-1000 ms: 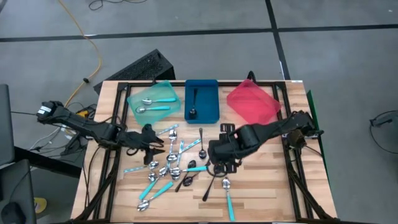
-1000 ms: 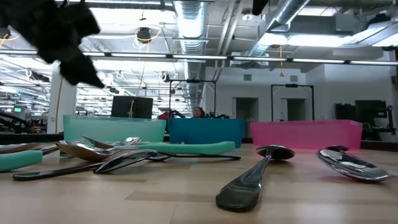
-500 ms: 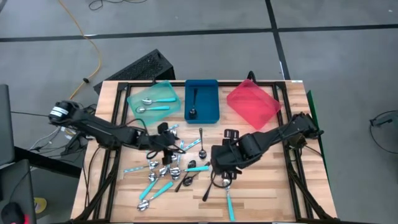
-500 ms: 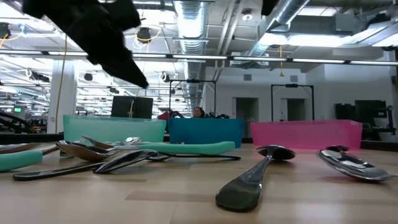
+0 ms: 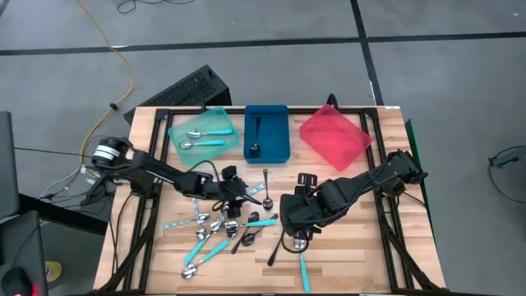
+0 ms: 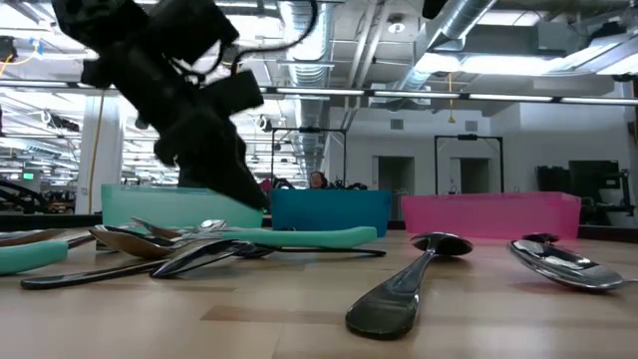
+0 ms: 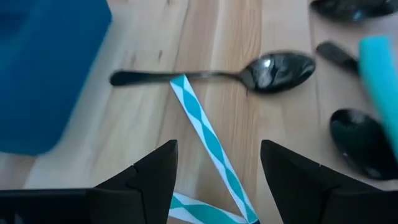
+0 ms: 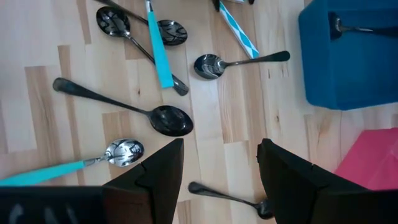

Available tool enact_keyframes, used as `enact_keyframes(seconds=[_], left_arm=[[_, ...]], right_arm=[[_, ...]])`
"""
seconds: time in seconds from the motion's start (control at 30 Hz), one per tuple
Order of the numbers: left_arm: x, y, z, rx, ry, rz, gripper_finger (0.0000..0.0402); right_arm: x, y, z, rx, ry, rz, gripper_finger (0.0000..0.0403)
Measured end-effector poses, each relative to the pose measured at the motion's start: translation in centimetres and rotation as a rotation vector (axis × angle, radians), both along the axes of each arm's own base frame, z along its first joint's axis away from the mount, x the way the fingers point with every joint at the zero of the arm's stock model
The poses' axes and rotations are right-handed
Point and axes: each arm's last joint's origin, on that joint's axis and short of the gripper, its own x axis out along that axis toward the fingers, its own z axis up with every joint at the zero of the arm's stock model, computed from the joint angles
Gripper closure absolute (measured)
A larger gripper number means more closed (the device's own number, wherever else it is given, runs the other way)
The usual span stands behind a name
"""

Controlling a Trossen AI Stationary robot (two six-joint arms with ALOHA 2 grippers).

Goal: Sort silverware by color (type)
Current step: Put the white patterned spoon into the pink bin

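Observation:
The silverware point(image 5: 234, 226) lies scattered on the wooden table's middle: teal-handled, black and silver spoons. Two teal-handled spoons point(image 5: 201, 138) lie in the teal tray point(image 5: 177, 127), and a black spoon point(image 5: 256, 136) lies in the blue tray point(image 5: 279, 131). My left gripper point(image 7: 219, 149) is open and low over the pile's far part point(image 5: 241, 196). Its fingers stand on either side of a teal-and-white striped handle point(image 7: 208, 140), short of a black spoon point(image 7: 249, 73). My right gripper point(image 8: 221, 152) hangs open above the spoons at the pile's right point(image 5: 289, 224), pointing down.
The red tray point(image 5: 333, 136) stands at the far right, next to the blue one. Black frame rails point(image 5: 156, 164) run along the table's sides. Bare wood point(image 5: 353, 247) lies at the near right. In the low view my left gripper point(image 6: 189, 110) hangs over the spoons.
My left gripper has swung from the table's left toward its middle and come down, rolling somewhat, until it stands over the far part of the spoon pile. It has stayed open. The spoons have not moved.

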Motion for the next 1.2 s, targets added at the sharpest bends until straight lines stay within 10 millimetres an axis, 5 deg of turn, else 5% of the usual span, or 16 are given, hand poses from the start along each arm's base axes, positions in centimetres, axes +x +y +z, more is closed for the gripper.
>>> enact_keyframes(seconds=[0.3, 0.53, 0.87, 1.07, 1.2], left_arm=[[1.2, -0.1, -2.0, 0.012, 0.098, 0.017, 0.0192], [2.1, -0.3, -2.6, 0.027, 0.170, 0.024, 0.0255], [2.4, -0.3, -1.9, 0.008, 0.149, 0.051, 0.0385], [2.3, -0.2, -1.5, 0.003, 0.138, 0.063, 0.0383], [2.2, -0.3, 1.0, -0.008, 0.044, 0.056, 0.0387]], right_arm=[[0.1, 0.0, 0.0, 0.005, -0.009, -0.005, 0.0179], [0.0, 0.3, 0.1, 0.006, -0.020, 0.000, 0.0179], [-0.2, 1.0, 0.1, 0.002, -0.028, 0.005, 0.0179], [-0.6, 1.8, 0.3, -0.129, -0.105, 0.003, 0.0179], [-1.1, 2.8, 0.4, -0.197, -0.151, 0.021, 0.0179]])
